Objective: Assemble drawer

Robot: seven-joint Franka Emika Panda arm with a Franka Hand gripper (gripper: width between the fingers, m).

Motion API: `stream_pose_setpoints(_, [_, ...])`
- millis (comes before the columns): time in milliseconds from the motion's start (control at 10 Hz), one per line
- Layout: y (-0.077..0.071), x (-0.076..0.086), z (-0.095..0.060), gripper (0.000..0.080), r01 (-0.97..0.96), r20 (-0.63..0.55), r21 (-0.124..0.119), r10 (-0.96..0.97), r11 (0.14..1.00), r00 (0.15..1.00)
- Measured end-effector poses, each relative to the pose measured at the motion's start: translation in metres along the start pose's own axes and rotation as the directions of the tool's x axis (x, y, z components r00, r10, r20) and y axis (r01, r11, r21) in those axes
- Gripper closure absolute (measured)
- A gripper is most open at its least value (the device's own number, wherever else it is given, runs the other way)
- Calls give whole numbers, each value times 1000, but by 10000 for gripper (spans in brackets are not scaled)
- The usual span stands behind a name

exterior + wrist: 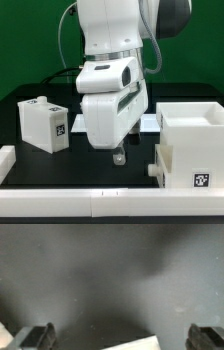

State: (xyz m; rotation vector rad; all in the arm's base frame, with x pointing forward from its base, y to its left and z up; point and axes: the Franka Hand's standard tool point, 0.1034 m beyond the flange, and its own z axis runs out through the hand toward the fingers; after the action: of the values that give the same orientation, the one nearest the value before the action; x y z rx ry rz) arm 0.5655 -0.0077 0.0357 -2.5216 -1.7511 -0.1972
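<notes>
Your gripper (123, 335) hangs spread wide and empty between the small tray (44, 124) and the open shell (190, 150), likely readying a grasp.

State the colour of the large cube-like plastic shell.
White plastic shell, with a black-and-white square tag; exterior view shows it best.

The black table (100, 172) carried a small tagged tray (44, 124) near the edge at the exterior view's left and a large open shell (190, 146) at the opposite edge. A low white rail (110, 204) lined the front edge. Mid-table lay what was possibly the marker board (148, 123), mostly hidden.
</notes>
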Motion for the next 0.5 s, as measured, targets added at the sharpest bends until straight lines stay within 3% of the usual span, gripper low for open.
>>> stream_pose_setpoints(500, [-1,0,1,150,0,0,2,0,1000,1000])
